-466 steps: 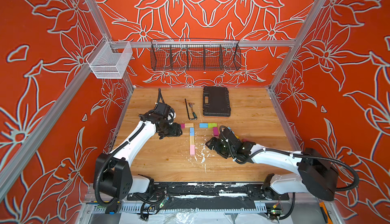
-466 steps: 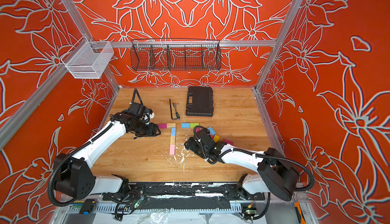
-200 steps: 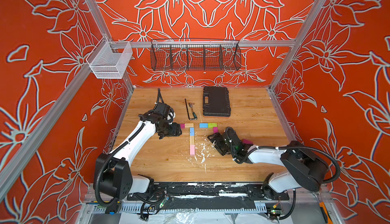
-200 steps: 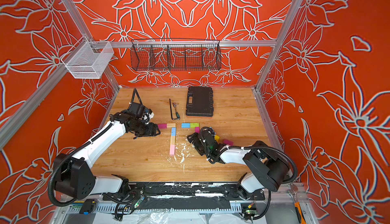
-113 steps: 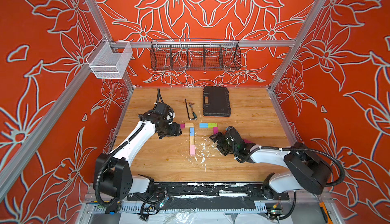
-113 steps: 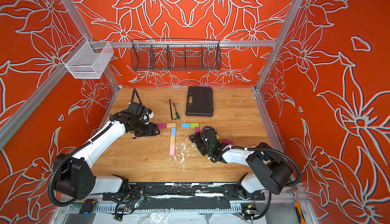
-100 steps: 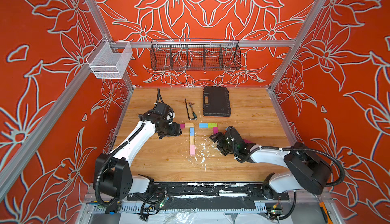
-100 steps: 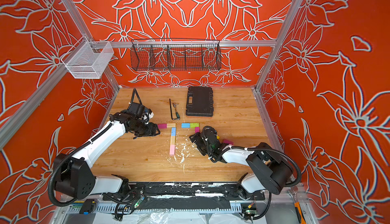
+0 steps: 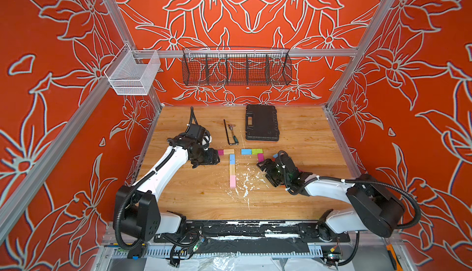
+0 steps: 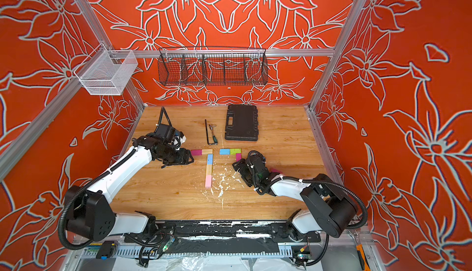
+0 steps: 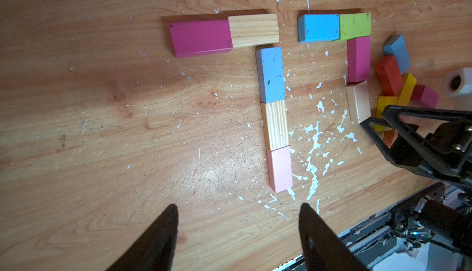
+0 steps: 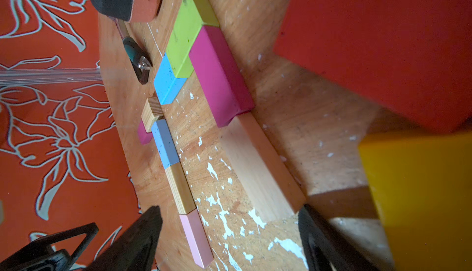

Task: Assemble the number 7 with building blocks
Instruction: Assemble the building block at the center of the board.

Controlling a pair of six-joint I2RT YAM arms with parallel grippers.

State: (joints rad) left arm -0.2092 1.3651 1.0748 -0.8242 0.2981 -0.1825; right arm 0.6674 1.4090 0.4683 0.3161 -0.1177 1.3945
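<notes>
The left end effector (image 11: 238, 206) is hovering wide open and empty above the tabletop (image 11: 102, 129), near the five-block number 7 (image 11: 270, 74). The right end effector (image 12: 229, 207) is gaping wide, gripping nothing, just short of a plain wood block (image 12: 255, 170) that is lying end to end with a magenta block (image 12: 219, 75). Loose building blocks (image 11: 388, 75) are sitting beside them.

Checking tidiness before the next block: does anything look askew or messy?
The magenta block topping the five-block figure sits slightly skewed against its plain wood neighbour. White flecks litter the table between the two figures.
</notes>
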